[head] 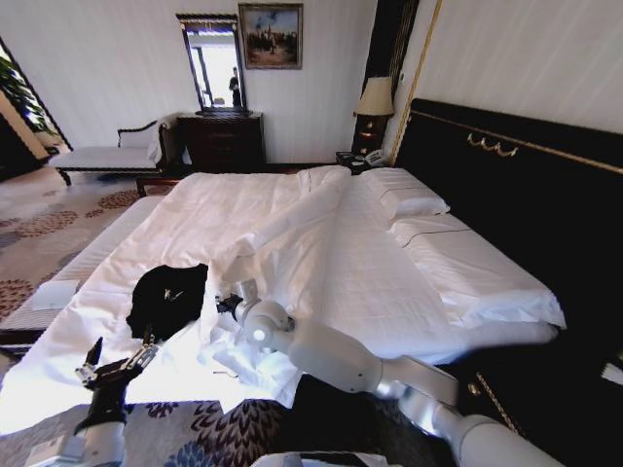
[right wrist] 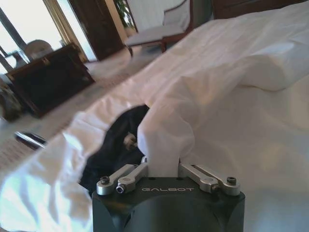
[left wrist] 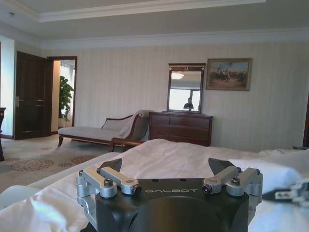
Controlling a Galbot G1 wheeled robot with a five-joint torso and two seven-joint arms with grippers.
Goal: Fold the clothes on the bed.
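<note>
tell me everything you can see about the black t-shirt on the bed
The black T-shirt is soft, dark fabric, crumpled in a loose heap rather than spread flat, with small white lettering showing on it. It lies on the bed's white sheet near the foot corner, against a raised fold of white duvet. The left claw hangs just short of it; the right claw sits beside it, closed on duvet fabric.

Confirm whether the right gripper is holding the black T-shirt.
No: the right gripper is pinching a fold of white duvet; the black T-shirt lies beside it.
</note>
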